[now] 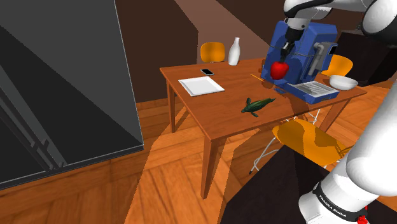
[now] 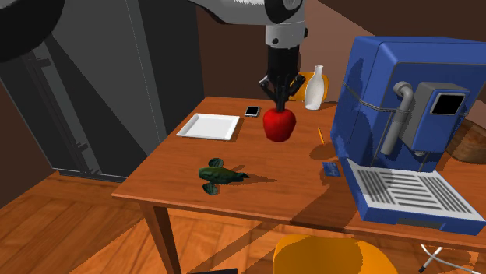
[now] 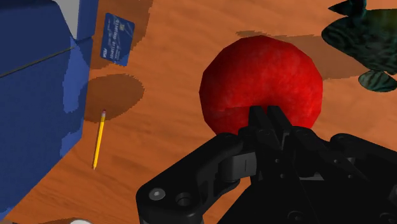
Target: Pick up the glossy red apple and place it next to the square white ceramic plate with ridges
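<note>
pincer: i see my black pincer pointing down over the table, its 2 fingers set narrow and clasped on the top of the apple.
apple: red and glossy, it hangs straight under the pincer, clear of the wood. in the wrist view its round shadow lies on the table by the pencil's end.
plate: white and square, flat on the table, well apart from the pincer, toward the second exterior view's left.
phone: small and dark, on the table just past the plate's far corner, near the pincer on that same side.
vase: white and upright, at the table's far edge, behind the pincer and slightly to the second exterior view's right.
machine: a big blue box with a grey tray, near the pincer on the second exterior view's right.
pencil: yellow, flat on the table between the pincer and the machine, close to the machine's base.
card: blue, flat by the machine's front corner, closer to that camera than the pincer.
green thing: dark green, lying on the table, closer to that camera than the pincer. i cannot tell what it is.
bowl: white, beyond the machine from the pincer.
near chair: orange, at the table's side, below the pincer in the shoulder view.
</note>
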